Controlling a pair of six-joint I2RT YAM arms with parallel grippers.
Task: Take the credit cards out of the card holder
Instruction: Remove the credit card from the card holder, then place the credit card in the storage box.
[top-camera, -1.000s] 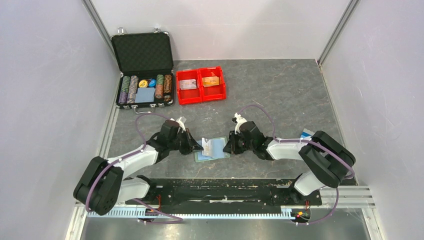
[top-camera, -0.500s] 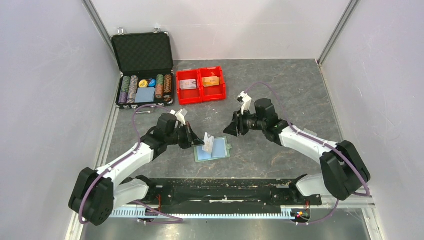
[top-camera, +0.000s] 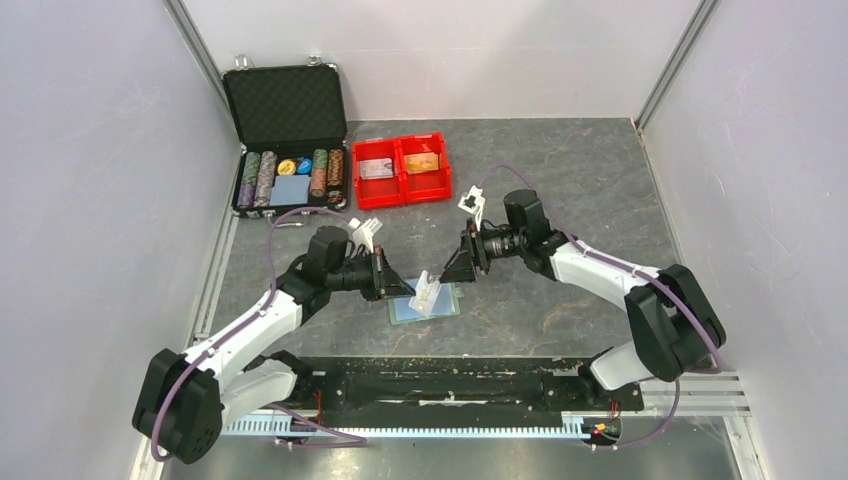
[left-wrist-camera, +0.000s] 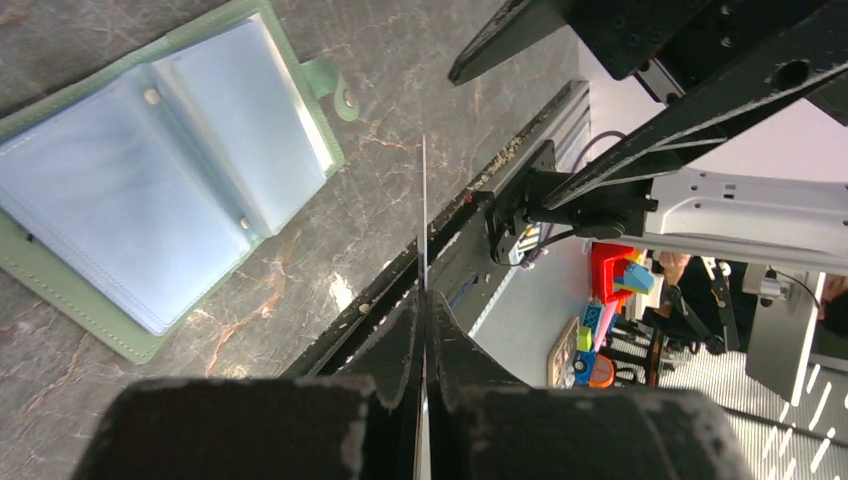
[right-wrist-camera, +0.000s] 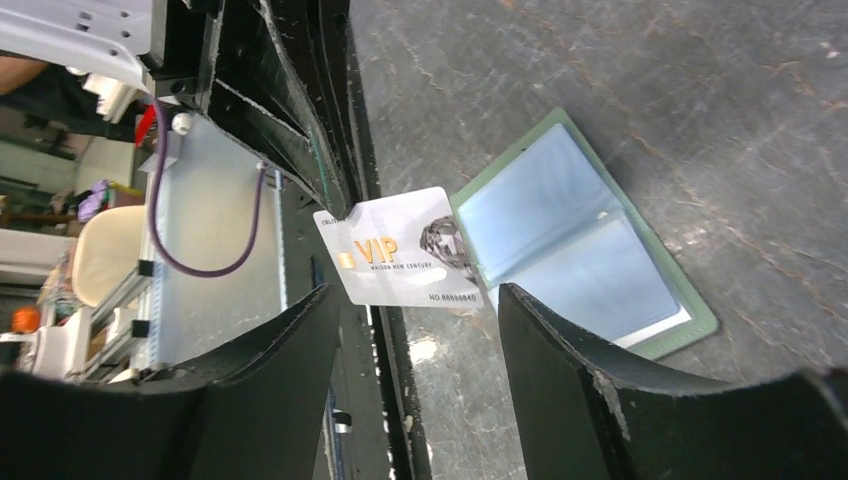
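The grey-green card holder (top-camera: 440, 306) lies open on the table, and its pale blue pockets (left-wrist-camera: 150, 190) look empty; it also shows in the right wrist view (right-wrist-camera: 590, 260). My left gripper (top-camera: 397, 284) is shut on a whitish-grey "VIP" credit card (top-camera: 428, 292) and holds it above the holder's middle. The left wrist view shows this card edge-on (left-wrist-camera: 423, 210) between my left gripper's closed jaws (left-wrist-camera: 424, 295). My right gripper (top-camera: 457, 268) is open, just right of the card. In the right wrist view the card (right-wrist-camera: 400, 250) is in front of my right gripper (right-wrist-camera: 415, 300), and they are not touching.
A red two-compartment bin (top-camera: 401, 192) stands behind, with an orange card (top-camera: 422, 162) in its right half and a pale card (top-camera: 376, 168) in its left. An open black poker-chip case (top-camera: 288, 140) stands at the back left. The black mounting rail (top-camera: 440, 380) runs along the near edge.
My left gripper has lifted the whitish card out of the holder and up. My right gripper left the holder, rose, then moved left toward the card with its jaws open.
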